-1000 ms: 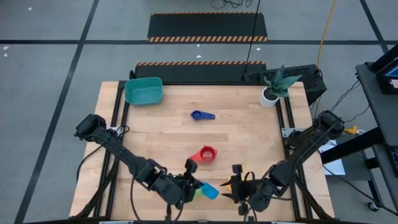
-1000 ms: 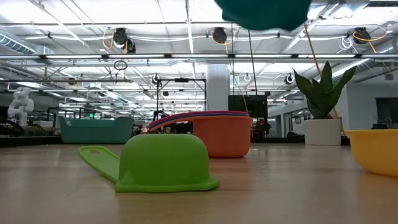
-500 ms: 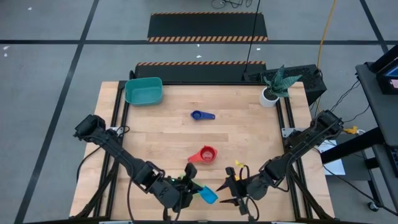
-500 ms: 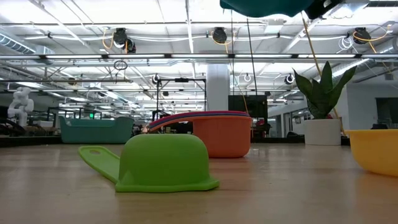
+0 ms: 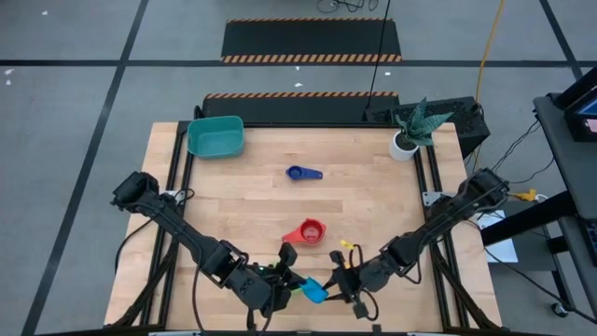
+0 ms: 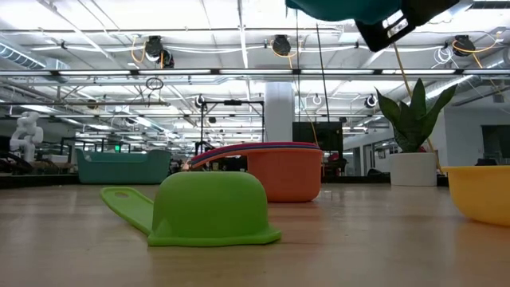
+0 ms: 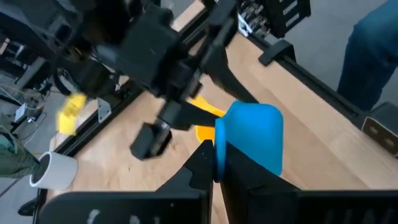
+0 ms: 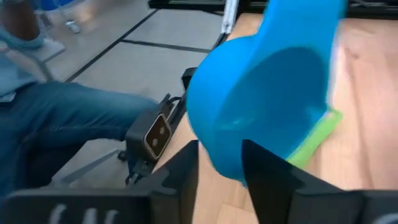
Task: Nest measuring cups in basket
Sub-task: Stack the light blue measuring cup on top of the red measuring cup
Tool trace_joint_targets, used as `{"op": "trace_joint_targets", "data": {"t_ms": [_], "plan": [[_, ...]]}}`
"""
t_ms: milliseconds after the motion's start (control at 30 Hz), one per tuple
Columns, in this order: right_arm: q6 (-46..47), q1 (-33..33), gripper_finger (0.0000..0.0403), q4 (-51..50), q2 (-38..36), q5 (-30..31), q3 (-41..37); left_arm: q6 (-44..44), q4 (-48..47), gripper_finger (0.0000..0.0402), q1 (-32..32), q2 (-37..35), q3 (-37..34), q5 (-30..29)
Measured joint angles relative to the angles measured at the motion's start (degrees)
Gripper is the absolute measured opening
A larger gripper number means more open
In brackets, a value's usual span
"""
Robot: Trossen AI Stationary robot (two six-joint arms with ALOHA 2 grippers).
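Blue cup held aloft by left gripper, jaws clamped on it, near front tabletop edge. Right gripper has been moved in beside it, jaws narrowing around the cup rim: handover judged underway. Basket far off at back-left corner.

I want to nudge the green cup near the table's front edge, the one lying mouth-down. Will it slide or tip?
The green cup rests mouth-down on its wide rim, so it will probably slide rather than tip or roll. It looks like thin, stiff plastic, likely light. Its flat handle sticks out sideways, so an off-centre push may spin it.
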Motion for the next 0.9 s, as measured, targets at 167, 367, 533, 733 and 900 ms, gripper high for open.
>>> {"op": "trace_joint_targets", "data": {"t_ms": [167,367,533,733,900], "plan": [[-1.3,-0.9,0.0032,0.4,0.2,-3.0,0.0,0.0,-1.2,0.0008,0.1,0.0,0.0,-0.1],[-2.5,-0.7,0.0012,0.1,-0.3,-3.8,0.1,-0.8,-1.3,0.0046,0.0,0.0,0.0,-0.5],[1.6,-1.0,0.0005,-2.2,-0.2,-4.1,0.0,-3.1,-1.1,0.0117,-0.5,0.0,0.0,-0.6],[3.3,-1.0,0.0003,-3.1,-0.2,-4.3,0.0,-4.9,-1.2,0.0181,-1.4,0.0,0.0,-0.8],[3.0,-0.9,0.0002,-3.1,-0.2,-4.4,0.0,-8.4,-5.4,0.0194,-0.7,0.0,0.0,-1.9]]}}
